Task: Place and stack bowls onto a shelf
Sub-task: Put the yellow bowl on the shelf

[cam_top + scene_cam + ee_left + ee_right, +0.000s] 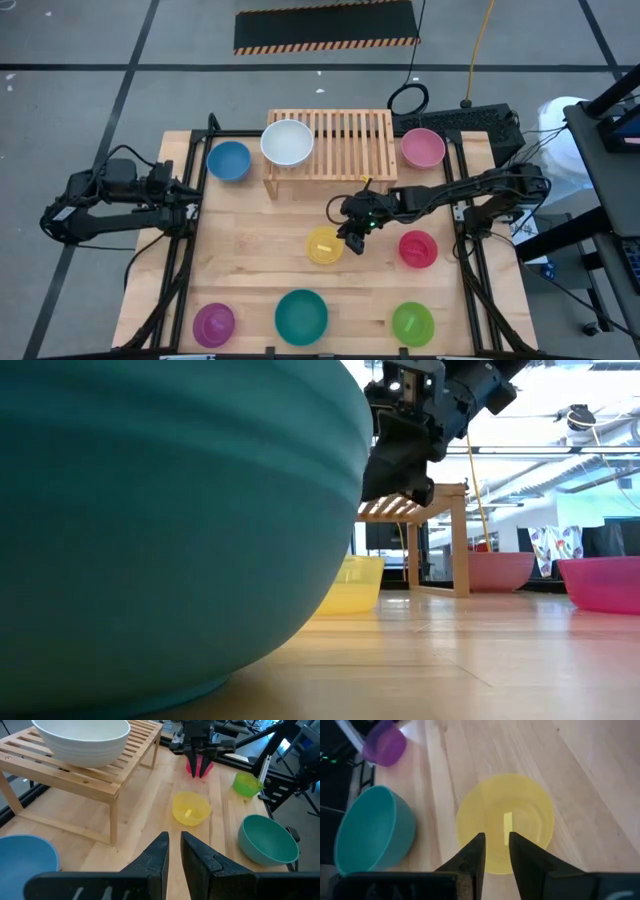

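Right gripper [350,238] hangs just above the near rim of the yellow bowl [324,245], fingers drawn narrow, nothing between them.

High view: white bowl [287,141] sits on the left end of the shelf [345,143]; the rest of the slatted top is free. Blue bowl [228,160] and pink bowl [423,148] flank the shelf on the table [260,260]. Red bowl [417,248] is beside the yellow; purple bowl [214,322], teal bowl [301,314] and green bowl [412,322] line the front edge. Left gripper [190,205] waits at the table's left edge.

Low view: the right gripper is clear of the table, above the yellow bowl's rim.

Left wrist view: its own fingers nearly together, empty.

Right wrist view: fingertips show over the yellow bowl's inside, a slim gap.

Risk, as judged: the gap looks tight, so a fingertip could land on the rim and tip or skid the light bowl.

Bowls are smooth, thin-walled plastic, round; the yellow one is translucent. The shelf is pale wood slats; the table is planked wood.
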Robot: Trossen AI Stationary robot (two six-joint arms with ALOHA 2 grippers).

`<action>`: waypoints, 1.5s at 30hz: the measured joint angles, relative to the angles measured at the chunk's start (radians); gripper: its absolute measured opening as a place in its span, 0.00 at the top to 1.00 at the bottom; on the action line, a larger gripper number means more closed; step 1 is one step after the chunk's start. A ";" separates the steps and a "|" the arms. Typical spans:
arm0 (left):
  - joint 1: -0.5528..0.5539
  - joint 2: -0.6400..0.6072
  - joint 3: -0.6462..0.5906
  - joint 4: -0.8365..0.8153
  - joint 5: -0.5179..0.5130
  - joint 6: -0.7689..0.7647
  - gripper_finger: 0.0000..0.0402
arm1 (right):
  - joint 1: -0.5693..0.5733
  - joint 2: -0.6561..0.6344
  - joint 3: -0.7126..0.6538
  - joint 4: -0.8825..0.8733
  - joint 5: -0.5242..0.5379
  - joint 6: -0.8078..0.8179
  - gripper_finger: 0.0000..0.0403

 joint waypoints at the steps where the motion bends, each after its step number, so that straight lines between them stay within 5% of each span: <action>1: 0.000 0.000 0.000 0.000 0.001 0.000 0.87 | 0.004 0.002 -0.002 -0.011 0.001 0.005 0.80; 19: 0.000 0.000 0.000 0.000 0.035 0.002 0.87 | 0.113 0.001 -0.002 -0.034 0.281 0.167 0.80; 45: 0.000 0.000 0.000 0.000 0.078 -0.004 0.87 | 0.137 0.169 -0.003 0.033 0.203 0.236 0.80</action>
